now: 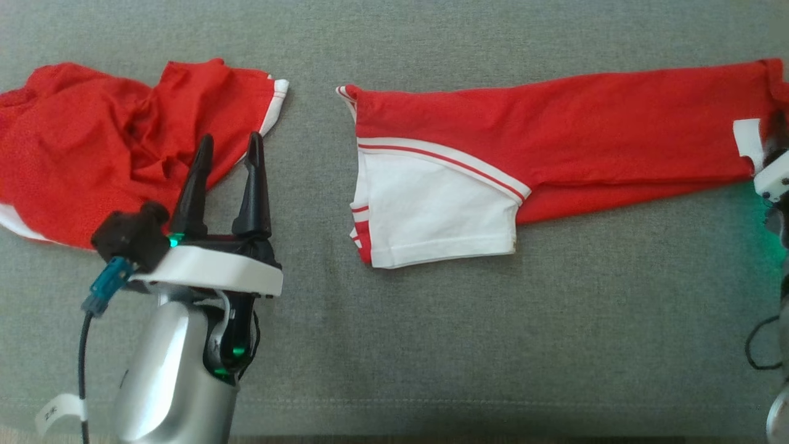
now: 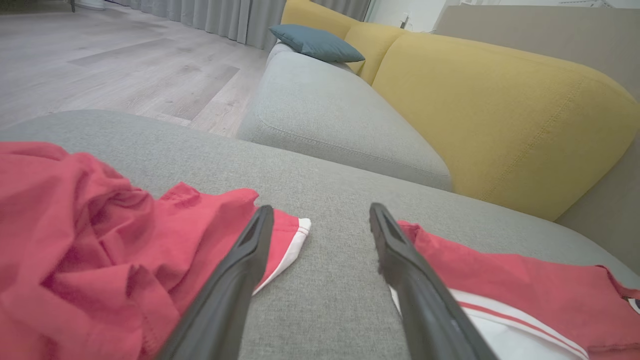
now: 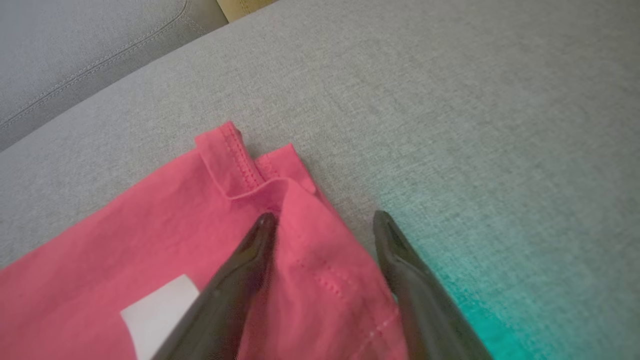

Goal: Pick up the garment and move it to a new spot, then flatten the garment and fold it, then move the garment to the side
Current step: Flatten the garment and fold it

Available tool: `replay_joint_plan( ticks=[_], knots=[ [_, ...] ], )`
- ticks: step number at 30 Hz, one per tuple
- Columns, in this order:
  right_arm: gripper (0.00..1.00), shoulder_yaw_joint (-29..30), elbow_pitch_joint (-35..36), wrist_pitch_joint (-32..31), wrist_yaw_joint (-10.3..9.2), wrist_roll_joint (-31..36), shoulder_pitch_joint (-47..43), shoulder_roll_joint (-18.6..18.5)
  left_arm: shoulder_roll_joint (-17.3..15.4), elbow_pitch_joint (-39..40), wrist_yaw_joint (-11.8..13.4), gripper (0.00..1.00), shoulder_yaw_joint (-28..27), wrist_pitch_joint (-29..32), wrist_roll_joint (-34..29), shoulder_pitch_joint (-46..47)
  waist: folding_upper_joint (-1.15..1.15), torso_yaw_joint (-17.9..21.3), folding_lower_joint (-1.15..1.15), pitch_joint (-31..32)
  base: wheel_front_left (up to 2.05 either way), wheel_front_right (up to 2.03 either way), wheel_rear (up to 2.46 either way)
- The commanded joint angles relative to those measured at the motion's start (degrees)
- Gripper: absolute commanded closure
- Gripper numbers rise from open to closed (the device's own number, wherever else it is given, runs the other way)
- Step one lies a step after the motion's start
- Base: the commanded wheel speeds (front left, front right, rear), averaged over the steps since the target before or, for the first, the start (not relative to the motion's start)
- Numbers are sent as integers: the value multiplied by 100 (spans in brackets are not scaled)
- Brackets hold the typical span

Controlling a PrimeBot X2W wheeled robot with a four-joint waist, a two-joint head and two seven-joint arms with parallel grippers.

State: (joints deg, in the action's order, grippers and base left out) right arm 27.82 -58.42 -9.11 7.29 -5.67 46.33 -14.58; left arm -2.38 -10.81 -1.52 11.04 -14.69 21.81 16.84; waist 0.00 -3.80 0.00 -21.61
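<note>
Grey sofa cushion point(image 1: 431, 345), yellow backrest point(image 2: 500, 115) behind, wood floor point(image 2: 100, 60) beyond. The garment point(image 1: 555, 123), red with a white panel point(image 1: 431, 209), lies stretched flat across the cushion's right half. A second, crumpled red garment point(image 1: 80, 142) sits apart on the left. My left gripper point(image 1: 230, 139) hovers near that heap's edge, fingers spread, holding nothing. My right gripper point(image 3: 325, 217) stands with fingers parted astride a raised fold at the garment's hemmed corner. I judge the cloth light, limp and quick to sag, so stitched hems give the best purchase. In the head view the garment's right end is cut off, and its layers cannot be counted.
</note>
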Motion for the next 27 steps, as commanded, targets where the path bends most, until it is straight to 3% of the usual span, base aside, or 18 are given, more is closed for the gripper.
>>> replay_joint_plan(
  ticks=[1, 2, 9, 16, 21, 27],
  knots=[
    [94, -135, 2, -91, 20, -50, -9, 15, -50, 178, 28, 0, -179, -30, -36, 140, 0, 16, 0, 5, 0, 0, 0],
    [100, -126, -17, -114, 20, -93, -8, 6, -50, 173, 25, 0, -191, -30, -40, 150, 0, 25, 0, 11, 0, 0, 0],
    [100, 91, -47, 19, 20, -85, -64, -214, -50, 150, -3, 0, -281, -30, -73, 142, 0, 73, 0, 96, 0, 0, 0],
    [100, 898, 4, 490, 20, 836, -166, -483, -50, 128, -22, 0, -311, -30, -88, 64, 0, 130, 0, 252, 0, 0, 0],
    [100, 1481, 207, 665, 20, 1495, -66, -105, -50, 110, -27, 0, -320, -30, -82, 1, 0, 187, 0, 407, 0, 0, 0],
    [100, 1355, 357, 790, 20, 1667, 83, 419, -50, 59, -26, 0, -283, -30, -42, -125, 0, 228, 0, 699, 0, 0, 0]
  ],
)
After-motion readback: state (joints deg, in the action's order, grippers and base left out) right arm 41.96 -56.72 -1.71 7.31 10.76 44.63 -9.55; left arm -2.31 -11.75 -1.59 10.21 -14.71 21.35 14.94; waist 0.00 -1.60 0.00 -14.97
